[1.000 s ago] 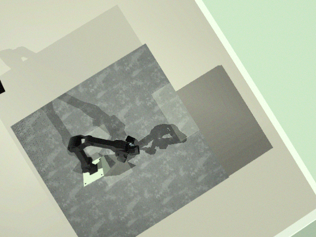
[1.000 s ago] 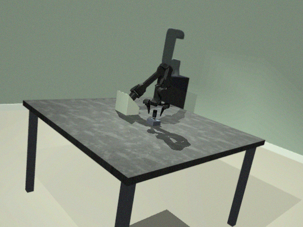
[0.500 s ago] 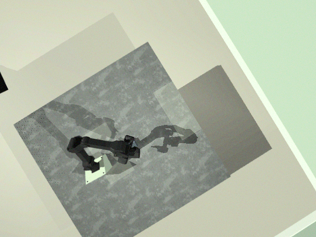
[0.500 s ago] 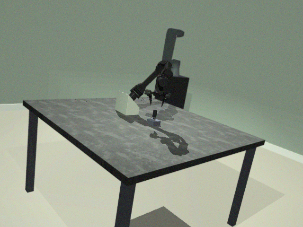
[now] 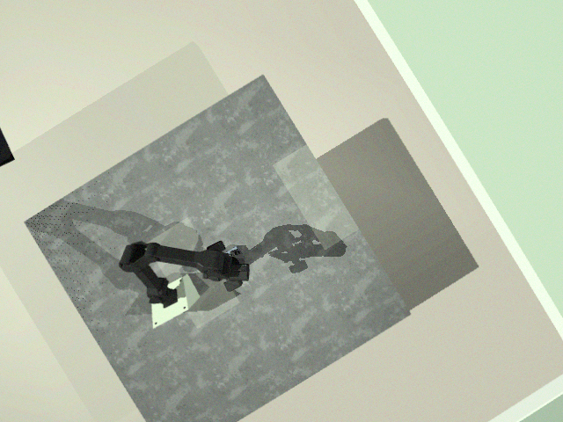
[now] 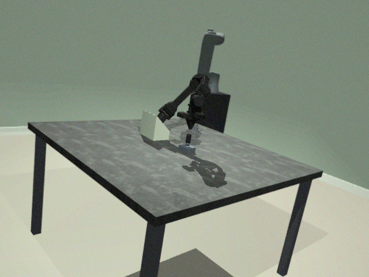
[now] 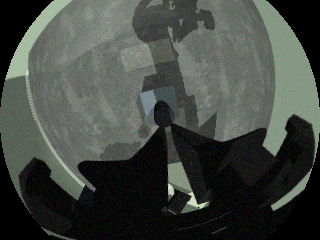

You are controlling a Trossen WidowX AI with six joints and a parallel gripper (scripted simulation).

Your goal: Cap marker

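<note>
The black cap (image 6: 188,138) (image 7: 162,114) sits upright on top of the marker. A small pale piece of the marker (image 6: 187,145) shows between the cap and the holder. I cannot tell whether the cap is fully seated. The blue-grey holder block (image 6: 187,149) (image 7: 148,101) stands on the table (image 5: 290,345) (image 6: 119,167). My gripper (image 6: 190,128) (image 7: 167,128) is shut and empty, pointing down. Its fingertips are a little above the cap, with a visible gap in the exterior view. In the top view the gripper body hides the cap and the fingertips.
The arm's pale wedge-shaped base block (image 5: 170,313) (image 6: 147,126) stands on the table near the holder, left of it in the exterior view. The arm's dark shadow (image 5: 290,240) (image 6: 213,175) falls across the table past the holder.
</note>
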